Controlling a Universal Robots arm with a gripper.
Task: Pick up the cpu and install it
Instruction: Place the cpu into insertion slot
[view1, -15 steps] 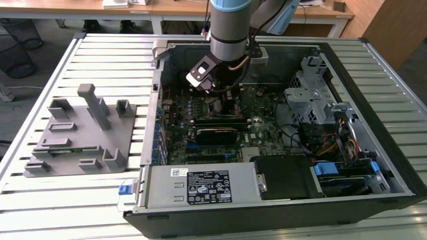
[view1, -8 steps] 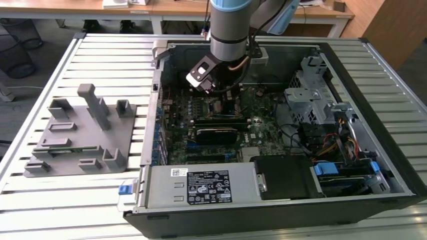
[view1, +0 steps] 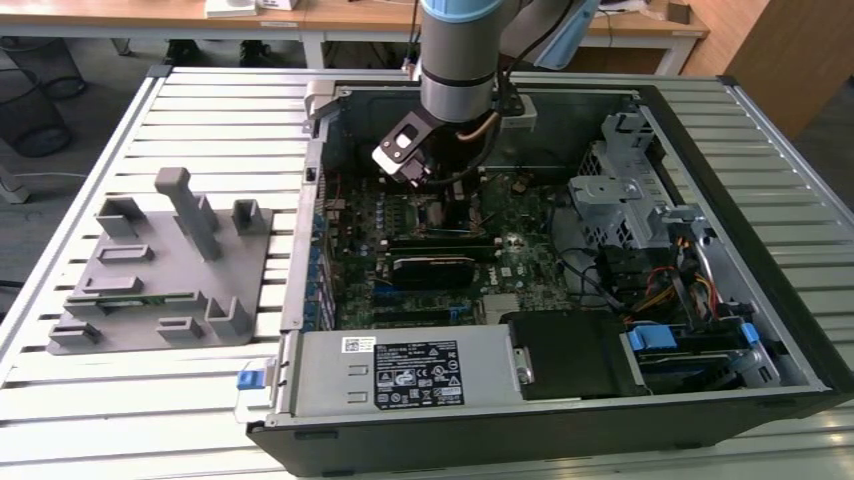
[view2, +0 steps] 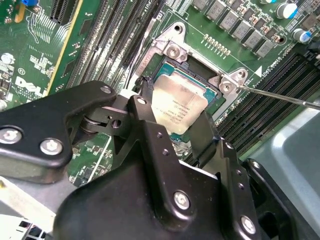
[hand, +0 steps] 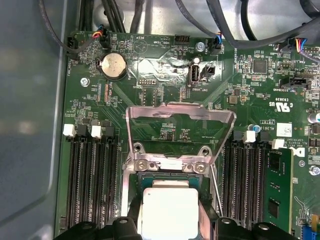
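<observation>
The cpu (view2: 177, 107), a flat silver square with a thin green rim, sits between my two black fingers (view2: 145, 100) directly over the open motherboard socket (view2: 167, 67). My gripper (view2: 176, 112) is part open around its opposite edges. In the first wrist view the cpu (hand: 167, 212) lies just below the raised metal load plate (hand: 180, 117). Whether the chip rests in the socket or hovers a little above it I cannot tell. In the exterior view my gripper (view1: 447, 190) reaches down into the open computer case (view1: 747, 230), above the middle of the board.
A thin latch lever (view2: 280, 95) sticks out beside the socket. Memory slots flank it, one filled with a green stick (hand: 275, 190). Cables (hand: 225, 20) hang near the board's edge. A drive cage (view1: 627, 200) and power supply (view1: 400, 375) crowd the case. A grey fixture tray (view1: 160, 270) lies outside.
</observation>
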